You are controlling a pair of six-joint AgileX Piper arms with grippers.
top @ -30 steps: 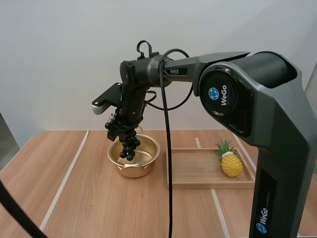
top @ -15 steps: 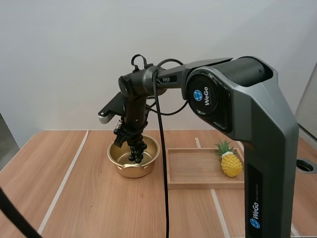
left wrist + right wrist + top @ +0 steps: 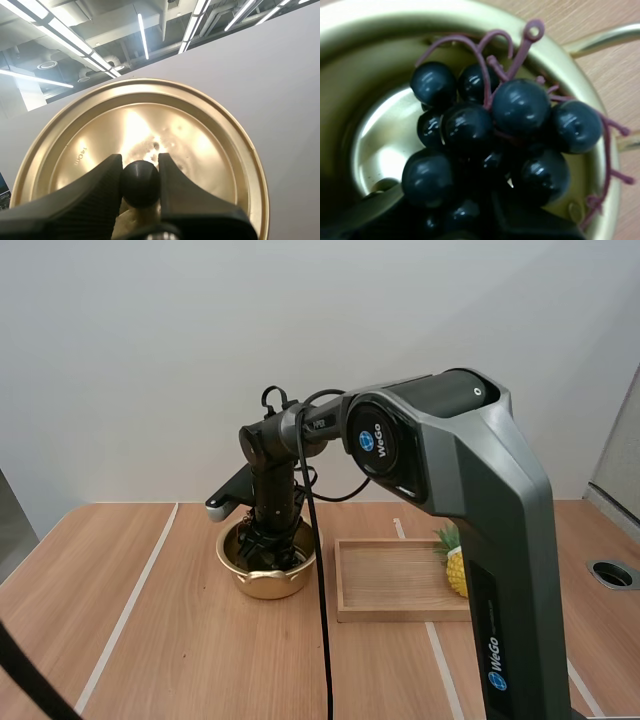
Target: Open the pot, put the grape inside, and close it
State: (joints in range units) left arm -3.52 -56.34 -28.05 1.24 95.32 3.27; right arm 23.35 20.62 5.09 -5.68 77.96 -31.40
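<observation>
High view: light was bright, even and diffuse. The pot [image 3: 268, 580] cast only a faint, soft shadow on the table [image 3: 150, 640]. Left wrist view: the lid [image 3: 210, 150] bore a broad warm glare patch beside its knob [image 3: 140, 185], and the fingers [image 3: 85, 192] of the left gripper [image 3: 140, 167] stood near-black against it. Right wrist view: the grapes [image 3: 520, 107] showed small white highlights; the pot's floor reflected one bright patch, with deep shade on the near side.

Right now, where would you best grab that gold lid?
By the black knob at its centre, coming straight at the knobbed face. The lid is a wide, thin disc, and the small round knob suits a pinch, as the left claw shows.
</observation>
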